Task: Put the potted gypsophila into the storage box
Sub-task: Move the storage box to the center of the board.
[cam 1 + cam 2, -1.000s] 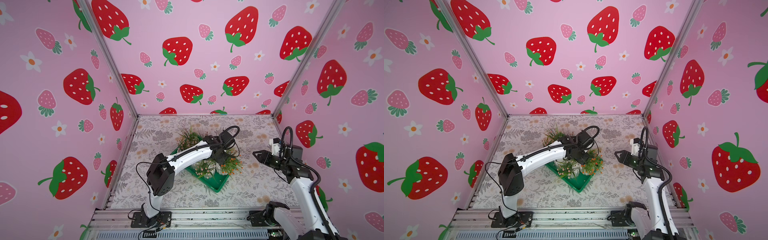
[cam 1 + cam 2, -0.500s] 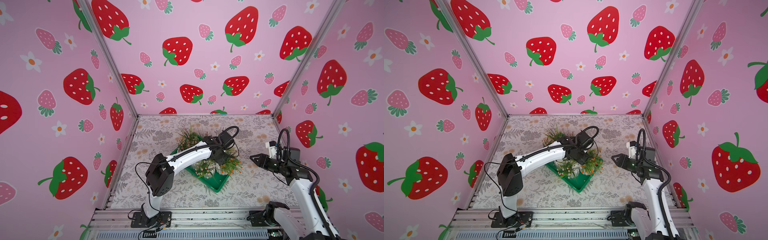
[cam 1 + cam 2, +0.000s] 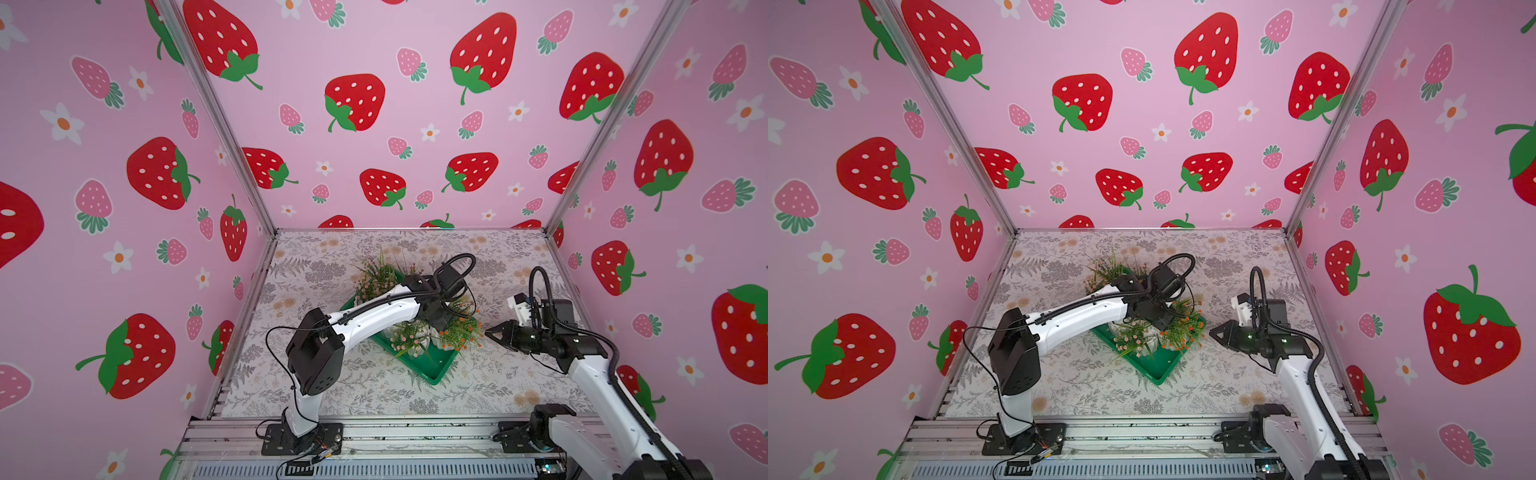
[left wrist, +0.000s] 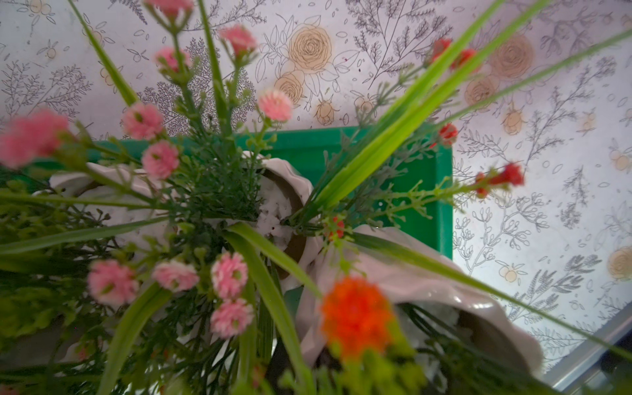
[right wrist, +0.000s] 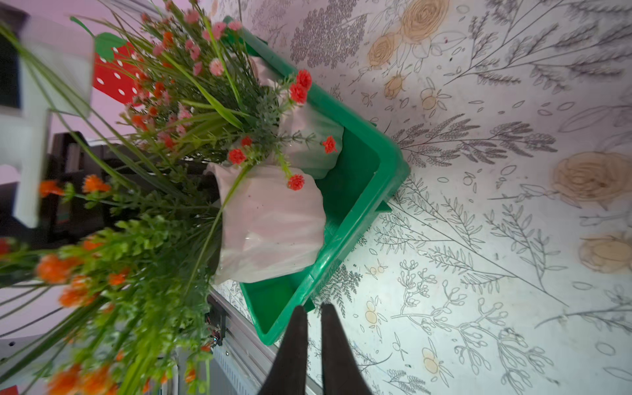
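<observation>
The floral surface (image 3: 374,386) carries the green storage box (image 3: 436,376), one corner just ahead of the right tool (image 3: 490,331). Inside it stand potted gypsophila (image 3: 411,337). The near pot (image 5: 270,225) is closest to that tool, and a second pot (image 5: 307,143) lies beyond it. The right tool's fingers (image 5: 297,342) are together and empty. The left tool (image 3: 444,321) is closed and buried in orange blooms (image 3: 461,332), so any grip is hidden.

— Are you making out any writing, label, brand or number anywhere?
— No, nothing readable is showing. The walls (image 3: 395,50) are carrying only printed strawberries and small flowers, and the table (image 3: 374,395) cover is showing only drawn leaves and roses.
— And the storage box (image 5: 362,184)?
— Its green plastic is showing no legible mark in any view.
</observation>
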Controlling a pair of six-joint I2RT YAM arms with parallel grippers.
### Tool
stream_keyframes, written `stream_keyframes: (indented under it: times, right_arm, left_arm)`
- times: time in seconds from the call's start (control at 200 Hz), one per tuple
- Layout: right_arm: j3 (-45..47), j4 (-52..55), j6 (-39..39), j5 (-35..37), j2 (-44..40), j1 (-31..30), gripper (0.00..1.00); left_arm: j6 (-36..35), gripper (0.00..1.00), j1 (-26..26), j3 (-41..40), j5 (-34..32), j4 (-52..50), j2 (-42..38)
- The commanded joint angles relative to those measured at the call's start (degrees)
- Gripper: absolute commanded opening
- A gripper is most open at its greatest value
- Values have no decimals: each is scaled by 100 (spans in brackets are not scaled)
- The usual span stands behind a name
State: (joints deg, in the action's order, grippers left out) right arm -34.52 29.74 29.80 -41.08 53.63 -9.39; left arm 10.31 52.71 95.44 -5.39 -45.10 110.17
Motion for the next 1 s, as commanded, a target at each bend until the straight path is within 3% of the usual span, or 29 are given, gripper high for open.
stream_keyframes:
  times: [0.0, 0.16, 0.57, 0.991]
  right_arm:
    - [72, -370, 181, 81, 237, -317, 7]
    - [230, -900, 506, 73, 502, -622, 0]
    - [604, -2309, 1232, 111, 1226, -1041, 0]
    - [539, -2996, 1484, 65, 1959, -1241, 0]
  left_arm:
    - [-20, 0, -331, -59, -1082, 126, -146]
    - [-3, 0, -337, -153, -1116, 183, -201]
    - [1, 0, -349, -192, -1013, 254, -171]
    - [31, 0, -349, -298, -946, 291, -155]
